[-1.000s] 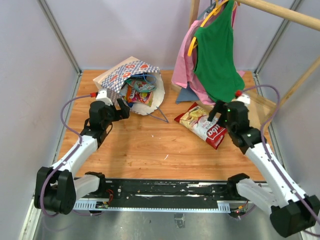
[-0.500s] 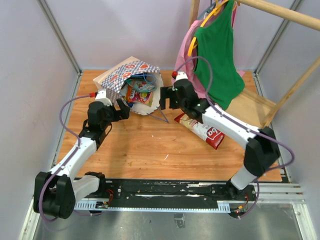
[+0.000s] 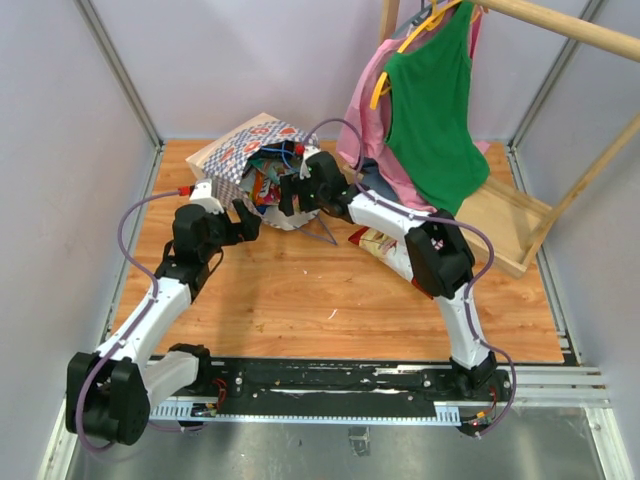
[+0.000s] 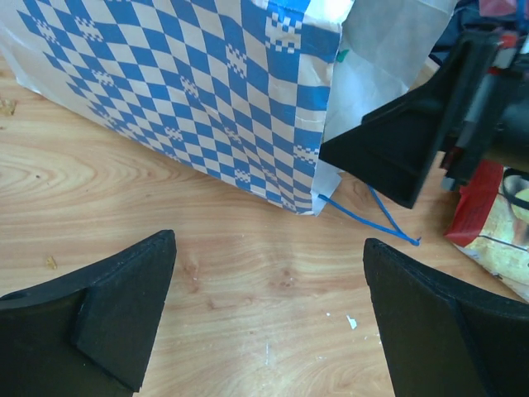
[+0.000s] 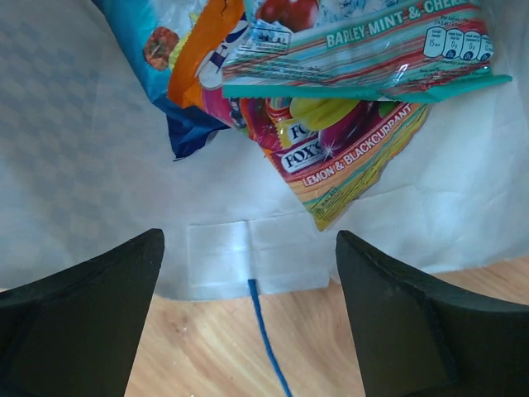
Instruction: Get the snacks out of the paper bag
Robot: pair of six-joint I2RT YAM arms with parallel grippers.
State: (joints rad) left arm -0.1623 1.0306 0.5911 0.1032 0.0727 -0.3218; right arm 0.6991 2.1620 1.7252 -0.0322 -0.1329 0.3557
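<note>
Several glossy foil snack packets (image 5: 355, 41) inside the tan, blue-checked paper bag (image 3: 240, 150); one red-and-white packet (image 4: 488, 236) out on the wooden table (image 3: 300, 300). Reach-in step: right fingers (image 5: 397, 314) wide at the mouth, left fingers (image 4: 107, 314) wide alongside. Next, likely: pinch the yellow-purple packet (image 5: 355, 157).

Green top (image 3: 430, 110) over pink garment (image 3: 362, 125) on a wooden rack (image 3: 560, 25) — bluish cloth (image 3: 372, 168), perhaps, beneath.

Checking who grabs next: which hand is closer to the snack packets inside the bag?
Right. The right hand is at the mouth of the paper bag, facing the snack packets; the left hand sits outside its checked side.
</note>
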